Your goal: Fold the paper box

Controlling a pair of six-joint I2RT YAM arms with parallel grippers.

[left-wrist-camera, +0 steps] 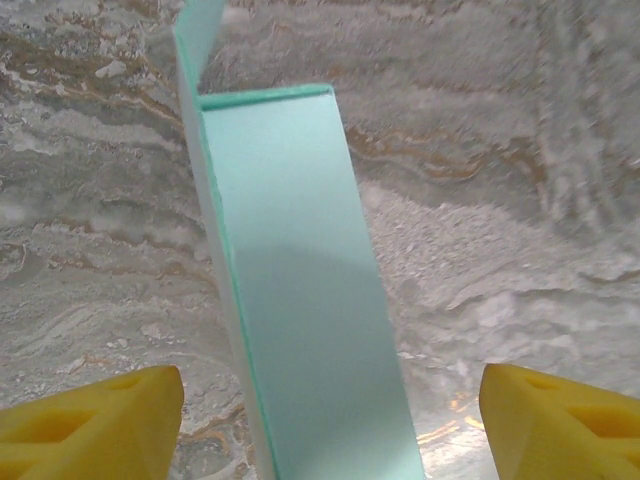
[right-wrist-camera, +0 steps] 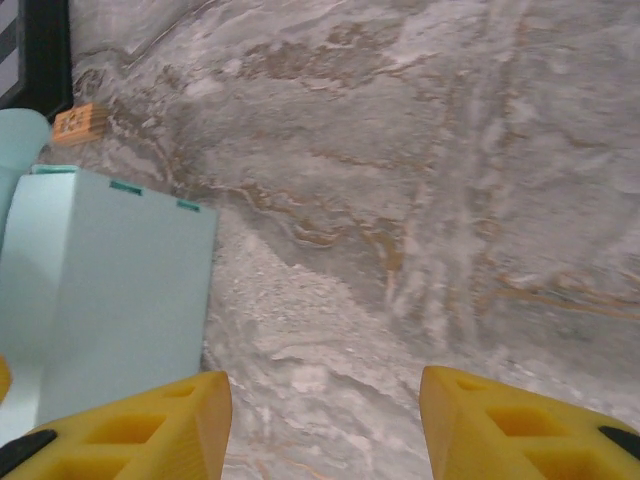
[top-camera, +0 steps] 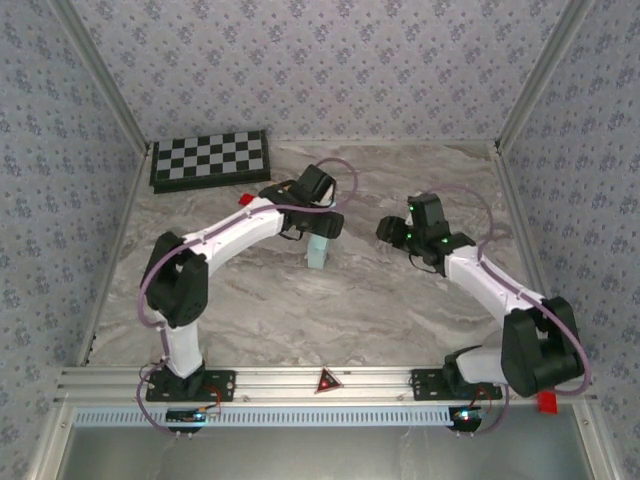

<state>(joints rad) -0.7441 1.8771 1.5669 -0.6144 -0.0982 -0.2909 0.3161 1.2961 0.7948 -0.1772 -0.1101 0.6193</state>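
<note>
The paper box (top-camera: 318, 252) is a small pale cyan box standing upright on the marble table, at about the middle. In the left wrist view the box (left-wrist-camera: 290, 280) rises between the yellow fingers (left-wrist-camera: 110, 420) with a gap on each side, and one flap (left-wrist-camera: 200, 30) sticks up at its far end. My left gripper (top-camera: 320, 228) hovers right over it, open (left-wrist-camera: 330, 410). My right gripper (top-camera: 393, 232) is a short way to the box's right, open and holding nothing (right-wrist-camera: 322, 400). From the right wrist, the box (right-wrist-camera: 110, 280) stands just left of that gripper's left finger.
A black-and-white checkerboard (top-camera: 208, 158) lies at the back left corner. A small red block (top-camera: 245, 199) sits near the left arm's forearm and appears beyond the box (right-wrist-camera: 80, 122). Patterned walls close in three sides. Bare marble (top-camera: 400, 300) stretches in front of the box.
</note>
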